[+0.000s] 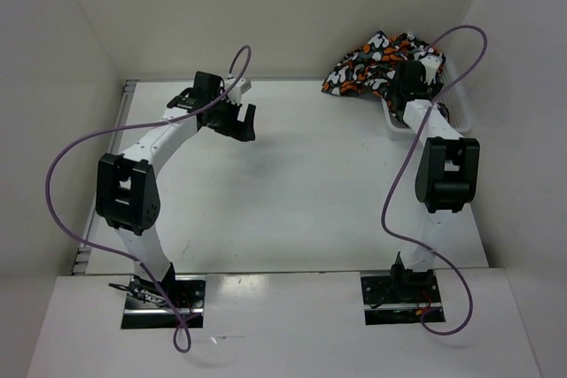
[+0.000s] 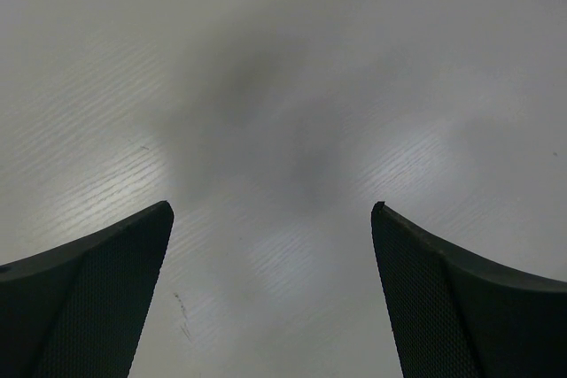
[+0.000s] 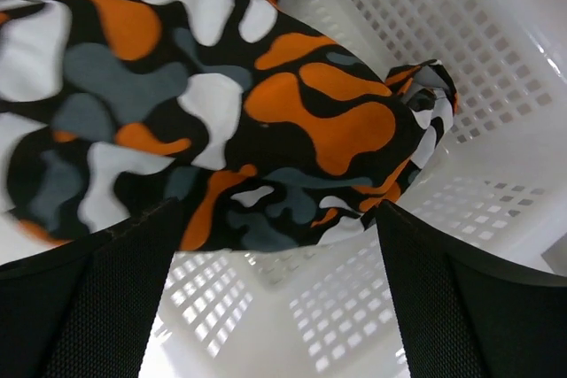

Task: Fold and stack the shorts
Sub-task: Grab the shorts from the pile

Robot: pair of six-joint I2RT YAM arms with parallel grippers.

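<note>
A: How was the left arm posed?

B: In the overhead view it rose from its base at the lower left, bent at the elbow and reached toward the upper middle. The left gripper (image 1: 241, 121) hung over the bare white table (image 1: 310, 192). Its wrist view showed two dark fingers standing wide apart, with only the tabletop (image 2: 283, 59) between them.

A: And the right arm?

B: It stretched from the lower right straight up the frame. The right gripper (image 1: 416, 66) sat in the upper right corner, over the white plastic mesh basket (image 1: 396, 127).

A: What were its jaws doing?

B: They stood wide apart. In its wrist view the right gripper (image 3: 276, 210) pointed at the soft camouflage shorts in orange, black, grey and white blotches (image 3: 221, 86). The fabric lay across the gap just past the fingertips (image 3: 133, 245). Nothing was clamped that I could see.

A: Where exactly were the shorts?

B: They were bunched in the upper right of the overhead view (image 1: 363, 64), heaped at the far end of the basket and spilling over its left edge toward the back of the table. Up close, the basket's mesh wall (image 3: 478, 50) ran behind and under the cloth.

A: Counts?

B: Two arms, two grippers, one basket, and two purple cables (image 1: 62, 174), one looping off each arm. The fabric was one crumpled heap, and I couldn't tell how many pairs were in it.
</note>
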